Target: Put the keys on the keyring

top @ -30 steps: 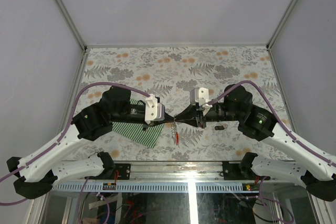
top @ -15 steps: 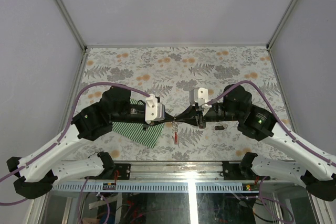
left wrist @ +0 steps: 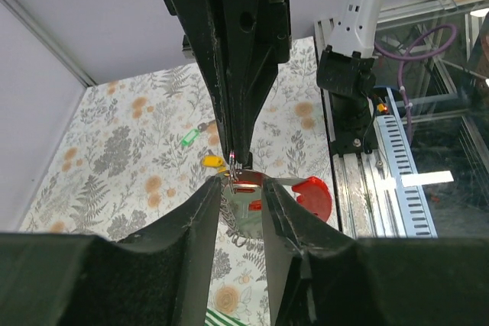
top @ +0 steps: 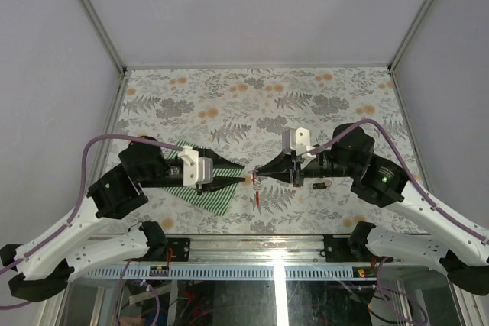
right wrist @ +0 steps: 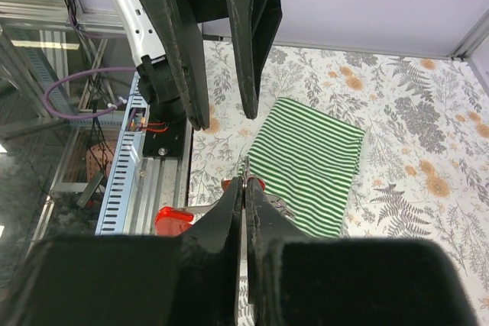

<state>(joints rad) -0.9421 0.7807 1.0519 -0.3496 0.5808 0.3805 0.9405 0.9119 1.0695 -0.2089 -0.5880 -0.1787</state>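
Note:
My right gripper (top: 256,179) (right wrist: 244,181) is shut on the keyring (right wrist: 246,167), a thin grey loop (left wrist: 233,167) held above the table's near middle. Its red tag (left wrist: 312,194) (top: 259,201) hangs below. My left gripper (top: 243,181) (left wrist: 241,185) faces it from the left, just short of the loop. Its fingers (right wrist: 248,43) stand apart with nothing between them. On the table under the right arm lie a yellow key (left wrist: 214,162) and a green key (left wrist: 189,138). A small dark key (top: 319,185) lies beside the right arm.
A green-and-white striped cloth (top: 205,188) (right wrist: 309,159) lies under the left arm. The metal rail (top: 275,243) runs along the table's near edge, right below the grippers. Grey walls (top: 53,74) close in the left, right and back.
The left gripper has let go of the keyring and opened, and its arm has drawn back to the left. The right gripper has closed fully on the loop and stayed put.

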